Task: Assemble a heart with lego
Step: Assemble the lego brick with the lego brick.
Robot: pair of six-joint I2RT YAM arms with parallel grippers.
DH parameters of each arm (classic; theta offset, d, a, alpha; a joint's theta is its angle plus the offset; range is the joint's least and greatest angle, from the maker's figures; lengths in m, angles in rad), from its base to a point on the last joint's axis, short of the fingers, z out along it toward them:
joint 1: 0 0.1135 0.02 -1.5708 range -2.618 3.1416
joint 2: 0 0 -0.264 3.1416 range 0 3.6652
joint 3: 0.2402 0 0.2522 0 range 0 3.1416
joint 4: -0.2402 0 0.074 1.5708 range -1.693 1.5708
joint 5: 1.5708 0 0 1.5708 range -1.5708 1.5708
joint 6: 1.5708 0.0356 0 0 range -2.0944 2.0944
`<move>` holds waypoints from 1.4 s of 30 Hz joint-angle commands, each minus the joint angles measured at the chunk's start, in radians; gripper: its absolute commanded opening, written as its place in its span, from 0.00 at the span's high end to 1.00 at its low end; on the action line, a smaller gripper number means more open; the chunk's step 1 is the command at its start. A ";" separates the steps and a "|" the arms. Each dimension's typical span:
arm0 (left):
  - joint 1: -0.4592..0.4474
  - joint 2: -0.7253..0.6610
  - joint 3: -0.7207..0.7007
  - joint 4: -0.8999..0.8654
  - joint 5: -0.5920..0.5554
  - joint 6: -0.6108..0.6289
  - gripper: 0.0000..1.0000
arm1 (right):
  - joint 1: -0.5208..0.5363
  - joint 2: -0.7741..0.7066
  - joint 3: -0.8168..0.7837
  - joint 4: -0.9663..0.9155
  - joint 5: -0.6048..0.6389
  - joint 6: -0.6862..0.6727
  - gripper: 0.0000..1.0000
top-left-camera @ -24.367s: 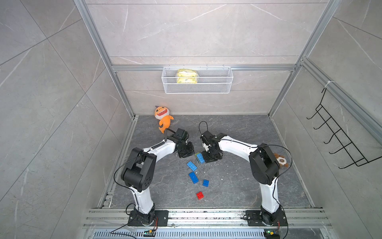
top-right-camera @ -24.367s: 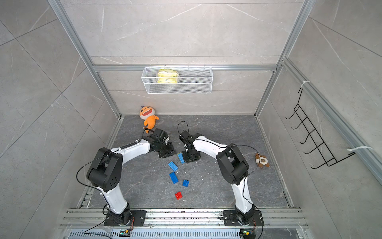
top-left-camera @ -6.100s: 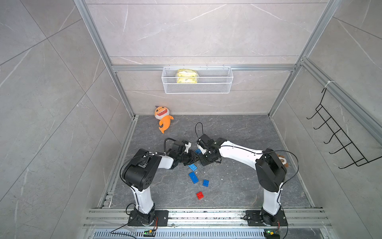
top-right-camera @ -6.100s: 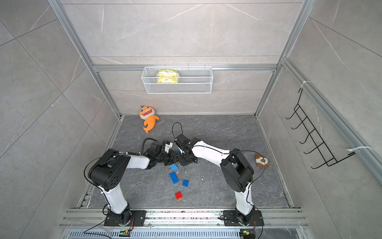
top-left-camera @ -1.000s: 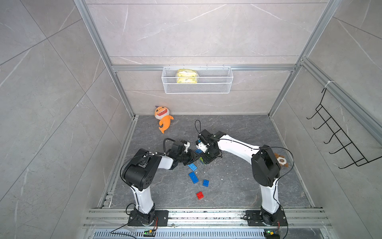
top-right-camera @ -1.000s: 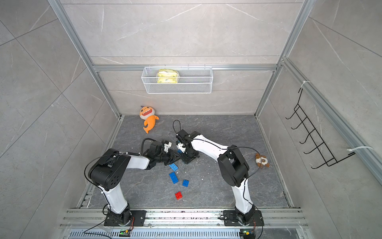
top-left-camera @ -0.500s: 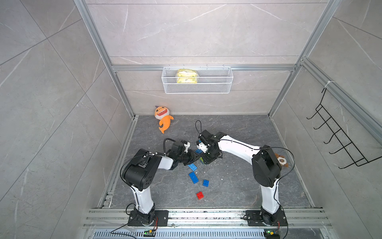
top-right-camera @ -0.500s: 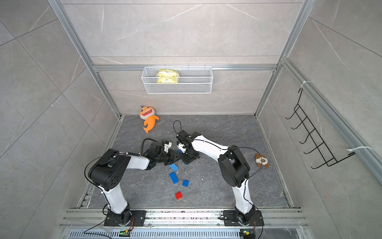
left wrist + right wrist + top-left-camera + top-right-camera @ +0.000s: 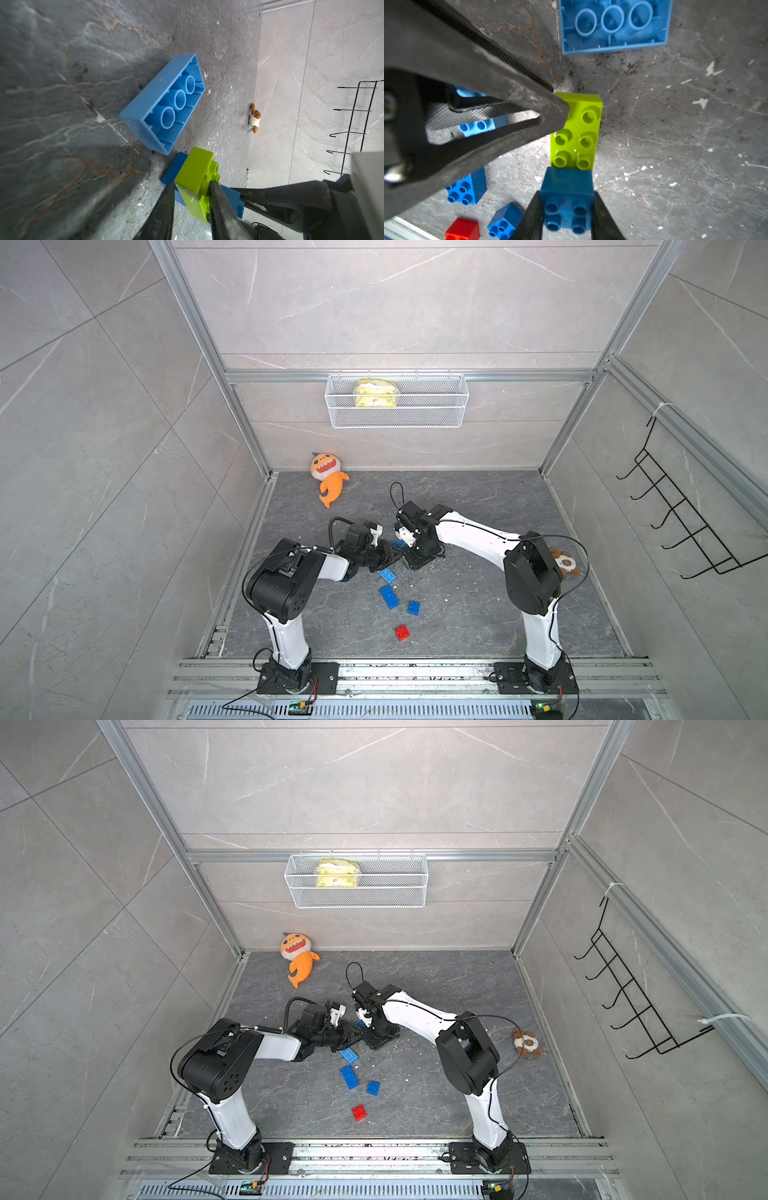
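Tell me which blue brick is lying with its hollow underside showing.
The long light-blue brick close to the lime-green brick: its three round tubes face the camera, whereas the other blue bricks show studs.

Left hand (image 9: 190,185) now nearer right hand (image 9: 565,193).

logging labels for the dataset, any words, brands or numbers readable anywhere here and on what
No text can be read anywhere.
Yellow packet in the wire basket: some print on its front, too small and blurred to read.
Lime-green brick, dark blue square brick, upturned blue brick: no lettering shows.
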 commanded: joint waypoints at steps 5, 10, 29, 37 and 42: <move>-0.002 0.026 -0.018 -0.031 -0.021 -0.014 0.69 | 0.009 0.099 -0.053 0.046 -0.049 0.085 0.71; -0.002 0.015 -0.017 -0.044 -0.017 -0.008 0.69 | 0.007 0.114 -0.075 0.050 -0.040 0.054 0.71; -0.002 0.002 -0.018 -0.058 -0.024 0.000 0.69 | -0.020 -0.012 -0.119 -0.021 -0.026 -0.005 0.70; -0.002 -0.002 -0.007 -0.074 -0.022 0.006 0.69 | -0.018 0.012 -0.136 0.009 -0.038 0.003 0.70; -0.002 -0.005 -0.007 -0.079 -0.021 0.008 0.69 | -0.013 0.060 -0.106 0.032 -0.049 0.011 0.68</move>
